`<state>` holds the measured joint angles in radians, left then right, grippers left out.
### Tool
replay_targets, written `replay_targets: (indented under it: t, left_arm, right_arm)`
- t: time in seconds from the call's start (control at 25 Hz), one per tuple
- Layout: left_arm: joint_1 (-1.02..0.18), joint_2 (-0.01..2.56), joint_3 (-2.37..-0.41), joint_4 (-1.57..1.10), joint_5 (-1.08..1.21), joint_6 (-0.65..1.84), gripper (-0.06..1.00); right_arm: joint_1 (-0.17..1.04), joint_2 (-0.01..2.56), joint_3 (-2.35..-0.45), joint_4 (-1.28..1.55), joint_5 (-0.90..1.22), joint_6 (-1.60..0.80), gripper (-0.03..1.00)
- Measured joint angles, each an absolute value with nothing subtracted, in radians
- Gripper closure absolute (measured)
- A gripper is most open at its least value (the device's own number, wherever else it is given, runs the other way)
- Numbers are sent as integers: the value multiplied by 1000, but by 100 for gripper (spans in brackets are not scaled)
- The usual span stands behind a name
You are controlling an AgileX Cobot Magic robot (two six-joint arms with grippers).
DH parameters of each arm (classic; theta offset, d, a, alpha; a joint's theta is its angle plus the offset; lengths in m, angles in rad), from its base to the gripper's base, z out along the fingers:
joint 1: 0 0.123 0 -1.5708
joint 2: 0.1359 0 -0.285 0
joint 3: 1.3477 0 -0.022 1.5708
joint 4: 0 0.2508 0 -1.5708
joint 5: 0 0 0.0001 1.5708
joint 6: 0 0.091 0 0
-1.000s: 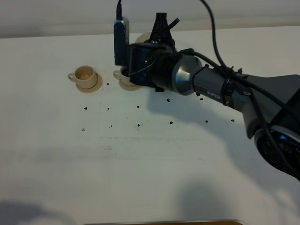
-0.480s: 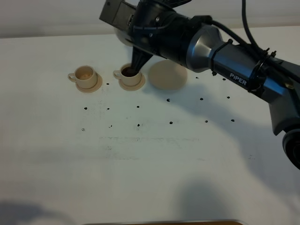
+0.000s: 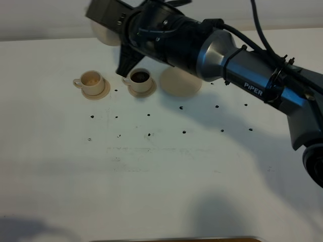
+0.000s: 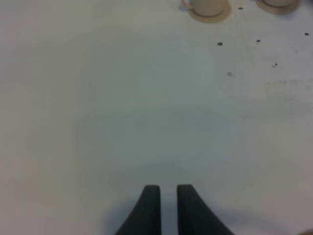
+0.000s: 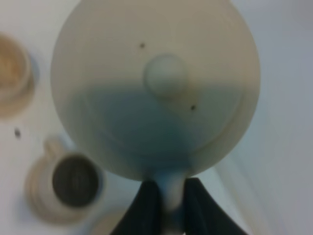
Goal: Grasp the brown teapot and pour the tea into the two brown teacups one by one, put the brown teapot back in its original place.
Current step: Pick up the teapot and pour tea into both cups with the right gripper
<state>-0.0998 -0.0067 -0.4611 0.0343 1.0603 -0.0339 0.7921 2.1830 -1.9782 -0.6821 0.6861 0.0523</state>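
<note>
My right gripper [image 3: 121, 48] reaches across from the right and is shut on the handle of the brown teapot [image 3: 103, 36], holding it in the air just behind and between the two brown teacups. In the right wrist view the teapot [image 5: 156, 83] fills the frame, lid knob toward the camera, and the fingers [image 5: 146, 205] pinch its handle. The right teacup [image 3: 140, 79] holds dark tea; it also shows in the right wrist view [image 5: 73, 182]. The left teacup [image 3: 92, 81] looks empty. The wide saucer [image 3: 180, 81] lies bare. My left gripper [image 4: 168, 208] is shut and empty over bare table.
The white table [image 3: 161, 166] has small dark specks scattered in front of the cups. The left wrist view shows the left cup [image 4: 208, 6] and a saucer edge [image 4: 279, 4] far off. The right arm's body spans the back right of the table.
The right gripper has carried the teapot leftward, from over the right cup toward the left cup. The right cup, now uncovered, shows dark tea. The wide saucer came into view.
</note>
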Motion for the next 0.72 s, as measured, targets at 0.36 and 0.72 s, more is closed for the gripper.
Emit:
replay_targets:
  t: [0.36,0.72]
  left_arm:
    - [-100,-7,-461,34,1060,-34,88]
    - [-100,-7,-461,34,1060,-34,88]
  right_arm:
    - [824,2187,-1972,-895,592,98,85]
    - [823,2203,-1865,-1018,500,131,85]
